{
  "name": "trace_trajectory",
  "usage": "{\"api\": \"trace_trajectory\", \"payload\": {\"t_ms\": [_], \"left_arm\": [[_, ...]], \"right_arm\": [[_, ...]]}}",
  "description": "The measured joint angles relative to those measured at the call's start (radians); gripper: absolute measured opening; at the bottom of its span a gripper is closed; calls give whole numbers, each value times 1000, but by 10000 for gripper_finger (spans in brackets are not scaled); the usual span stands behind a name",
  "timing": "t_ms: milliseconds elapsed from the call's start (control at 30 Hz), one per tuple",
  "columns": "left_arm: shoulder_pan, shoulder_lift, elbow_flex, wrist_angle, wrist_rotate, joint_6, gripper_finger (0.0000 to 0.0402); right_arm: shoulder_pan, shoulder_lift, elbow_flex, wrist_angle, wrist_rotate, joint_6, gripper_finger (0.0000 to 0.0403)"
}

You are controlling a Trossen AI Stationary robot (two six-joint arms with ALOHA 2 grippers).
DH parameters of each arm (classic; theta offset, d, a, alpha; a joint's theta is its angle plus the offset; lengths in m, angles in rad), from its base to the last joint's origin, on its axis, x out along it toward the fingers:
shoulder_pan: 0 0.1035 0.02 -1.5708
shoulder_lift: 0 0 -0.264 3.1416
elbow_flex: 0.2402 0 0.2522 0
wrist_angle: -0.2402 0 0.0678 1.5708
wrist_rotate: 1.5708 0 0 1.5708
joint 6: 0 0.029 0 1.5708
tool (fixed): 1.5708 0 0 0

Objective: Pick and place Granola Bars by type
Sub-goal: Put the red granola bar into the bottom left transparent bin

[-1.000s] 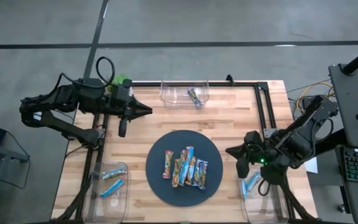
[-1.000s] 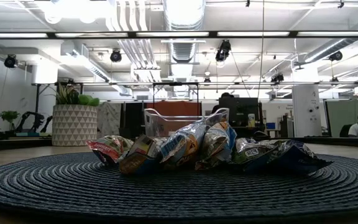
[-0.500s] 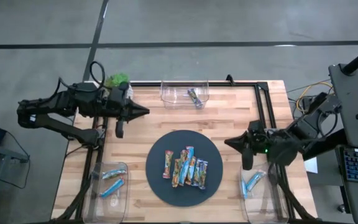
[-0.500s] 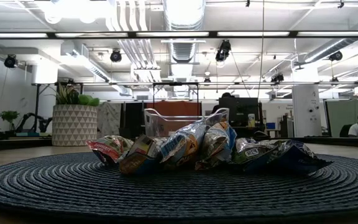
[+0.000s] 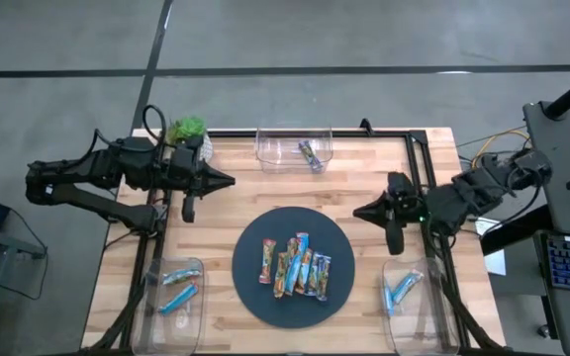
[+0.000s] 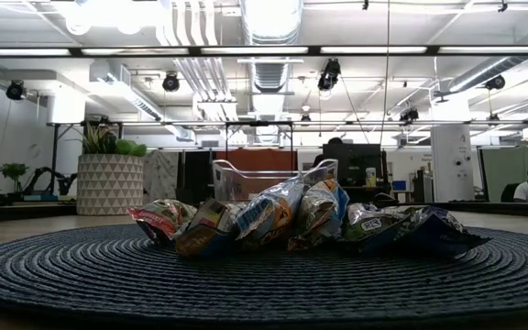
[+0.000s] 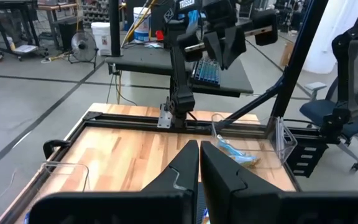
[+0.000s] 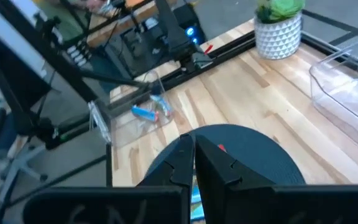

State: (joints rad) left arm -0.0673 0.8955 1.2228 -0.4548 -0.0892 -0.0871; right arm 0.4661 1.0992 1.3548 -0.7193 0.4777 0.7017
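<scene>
High view: about seven granola bars (image 5: 295, 266) remain on the mat (image 5: 336, 237); three bins (image 5: 295, 144) hold some; left pincer (image 5: 228, 180) and right pincer (image 5: 361, 212) shut, empty.

Right claw (image 8: 193, 144) closed above dark mat (image 8: 241, 149); bin (image 8: 129, 115) beyond.

The mat (image 5: 292, 265) lies at the middle of the table (image 5: 364, 178), toward its front edge; about seven bars (image 5: 295, 267) lie side by side on the mat; a bin (image 5: 294, 148) at the back edge holds one bar (image 5: 310, 153); a bin (image 5: 171, 289) at the front left corner holds two bars (image 5: 177, 292); a bin (image 5: 409, 297) at the front right corner holds two bars (image 5: 402, 288); a plant (image 5: 188, 130) stands at the back left corner; the left gripper (image 5: 228, 180) hangs behind and left of the mat, the right gripper (image 5: 359, 213) just right of it.
</scene>
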Motion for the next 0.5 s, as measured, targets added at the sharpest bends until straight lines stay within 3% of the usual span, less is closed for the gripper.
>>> {"api": "trace_trajectory", "payload": {"t_ms": [500], "left_arm": [[0, 29, 0, -4, 20, 63, 0]], "right_arm": [[-254, 16, -40, -1, -403, -219, 8]]}}
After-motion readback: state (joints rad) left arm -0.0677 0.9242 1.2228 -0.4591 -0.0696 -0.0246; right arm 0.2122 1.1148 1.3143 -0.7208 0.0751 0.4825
